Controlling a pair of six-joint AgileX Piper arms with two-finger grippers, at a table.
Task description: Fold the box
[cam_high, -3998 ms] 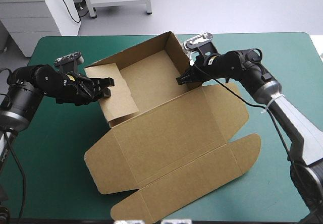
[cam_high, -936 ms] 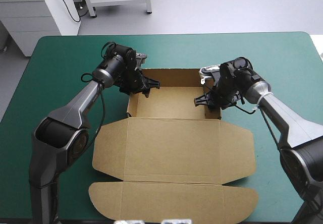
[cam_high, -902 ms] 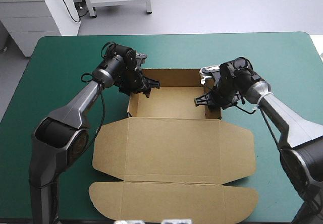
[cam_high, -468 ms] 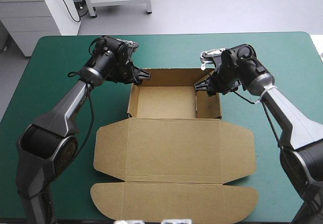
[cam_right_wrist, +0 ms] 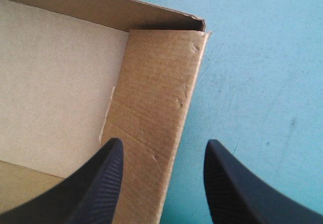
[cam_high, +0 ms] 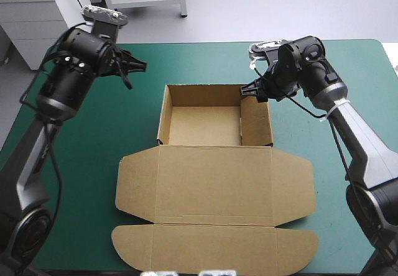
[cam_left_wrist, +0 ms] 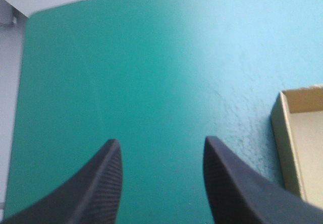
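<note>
Between right fingers [cam_right_wrist: 101,183]: spread apart, gripping nothing. The right wall [cam_right_wrist: 156,108] of the tray [cam_high: 205,125] lies under the gap; can't tell if they touch it.
Spot of right gripper [cam_right_wrist: 162,143]: at the far right corner of the box [cam_high: 261,183], over that wall's top edge.
Why there (judgement): likely placed to press or check the tucked right wall so it holds upright.
Between left fingers [cam_left_wrist: 96,188]: also apart, empty, only the teal-green cover [cam_left_wrist: 126,72] beneath.
Spot of left gripper [cam_left_wrist: 160,141]: raised, left of and beyond the tray's far left corner, apart from the board; the corner shows just beside it in the left wrist view.
Why there (judgement): looks pulled clear, since the left wall stands on its own.
Box place: mid-table, tray toward the far side, rest toward the near edge.
Box state: four walls up, an open tray. The lid [cam_high: 214,186] is flat on the cover with side flaps out left and right. The tuck flap [cam_high: 214,248] is nearest the near edge.
Facing: tray opens upward; the lid hinges on the tray's near wall and points to the near edge.
Long axis: whole sheet runs far to near; the tray alone is longer left to right.
Step (judgement): tray formed, lid lying flat.
</note>
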